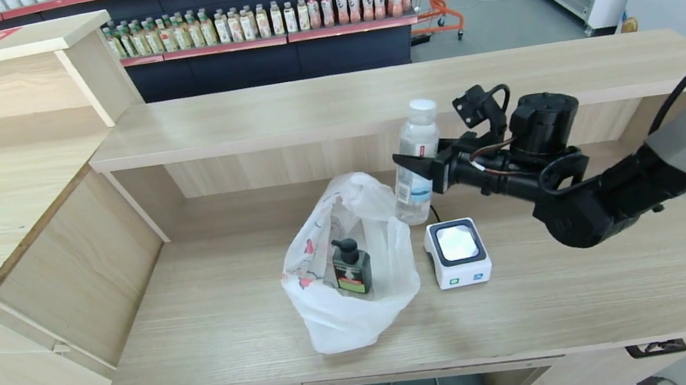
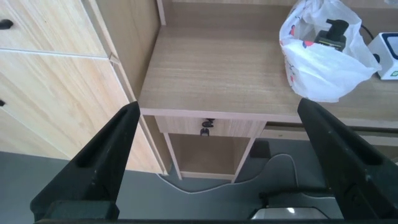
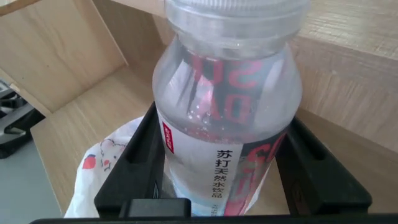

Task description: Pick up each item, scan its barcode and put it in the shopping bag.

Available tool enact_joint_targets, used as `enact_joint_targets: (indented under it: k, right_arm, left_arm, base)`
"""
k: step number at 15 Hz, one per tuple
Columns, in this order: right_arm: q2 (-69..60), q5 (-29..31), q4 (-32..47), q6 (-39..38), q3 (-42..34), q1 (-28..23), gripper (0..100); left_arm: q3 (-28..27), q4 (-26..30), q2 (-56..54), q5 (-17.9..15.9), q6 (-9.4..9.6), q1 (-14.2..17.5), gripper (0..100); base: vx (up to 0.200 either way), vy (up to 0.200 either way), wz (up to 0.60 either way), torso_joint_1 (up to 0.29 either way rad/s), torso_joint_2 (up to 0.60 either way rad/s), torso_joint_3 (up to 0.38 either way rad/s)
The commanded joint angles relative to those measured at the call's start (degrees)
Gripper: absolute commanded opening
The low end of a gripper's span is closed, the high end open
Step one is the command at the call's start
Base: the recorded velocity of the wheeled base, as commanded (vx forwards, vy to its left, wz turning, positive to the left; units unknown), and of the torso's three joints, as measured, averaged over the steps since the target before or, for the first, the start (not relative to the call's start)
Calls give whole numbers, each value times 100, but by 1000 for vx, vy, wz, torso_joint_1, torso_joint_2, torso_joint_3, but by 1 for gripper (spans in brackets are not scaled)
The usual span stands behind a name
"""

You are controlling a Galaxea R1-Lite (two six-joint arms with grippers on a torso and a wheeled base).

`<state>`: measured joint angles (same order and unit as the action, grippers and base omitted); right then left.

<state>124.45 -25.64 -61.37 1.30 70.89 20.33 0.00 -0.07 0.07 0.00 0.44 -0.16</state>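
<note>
Right gripper [image 1: 415,172] clamped on the clear bottle [image 1: 417,135], one black finger on each side of the labelled body. Bottle has a white cap and clear liquid, and is held off the bench [image 1: 576,293], nearly upright with a slight lean. It hangs toward the back edge, above and just behind the scanner [image 1: 457,251], close by the bag's right rim. Scanner is a small white box with a glass top, sitting mid-bench with its cable running toward the back. White shopping bag [image 1: 336,319] sits just left of the scanner, mouth open and slumped toward the front edge. A dark pump bottle [image 1: 351,268] stands upright inside the bag. Left gripper [image 2: 217,109] hangs off the bench's front edge, near the left corner, well above bench height. Its fingers are spread wide with nothing between them.
</note>
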Motion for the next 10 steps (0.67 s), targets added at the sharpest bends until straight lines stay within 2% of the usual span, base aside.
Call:
enact_joint_targets:
  k: [1, 5, 7, 10]
  right_arm:
    - [439, -3, 11, 1, 215, 76, 0]
    - [870, 68, -24, 177, 479, 305, 0]
    - [1195, 419, -24, 247, 821, 384, 0]
    - [1564, 454, -24, 300, 1226, 401, 0]
  left_arm:
    - [0, -1, 1, 0, 0, -2, 100]
    - [0, -1, 1, 0, 0, 7, 100]
    - [0, -1, 1, 0, 0, 7, 100]
    - [0, -1, 1, 0, 0, -2, 100]
  base:
    - [0, 0, 0, 0, 0, 0]
    - [0, 0, 0, 0, 0, 0]
    - [0, 0, 0, 0, 0, 0]
    - [0, 0, 0, 0, 0, 0]
